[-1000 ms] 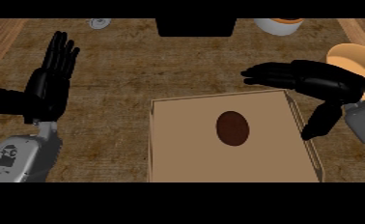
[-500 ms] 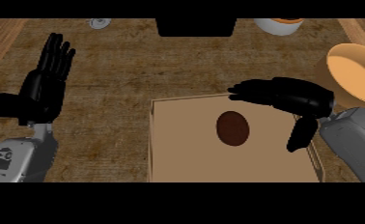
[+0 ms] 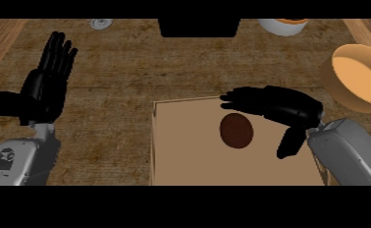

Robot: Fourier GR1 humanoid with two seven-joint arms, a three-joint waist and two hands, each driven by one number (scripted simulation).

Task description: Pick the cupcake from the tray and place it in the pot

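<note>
Right hand (image 3: 279, 106), fingers held together, over the tray (image 3: 181, 153) beside the cupcake (image 3: 236, 130); left hand (image 3: 45, 87) open at left; pot (image 3: 351, 77) at right edge.

Bare counter (image 3: 145, 74) between tray (image 3: 181, 148) and pot (image 3: 351, 77).

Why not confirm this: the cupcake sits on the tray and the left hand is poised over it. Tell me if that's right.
Wrong hand. The head view shows the right hand poised over the cupcake on the tray; the left hand rests open at the view's left.
</note>
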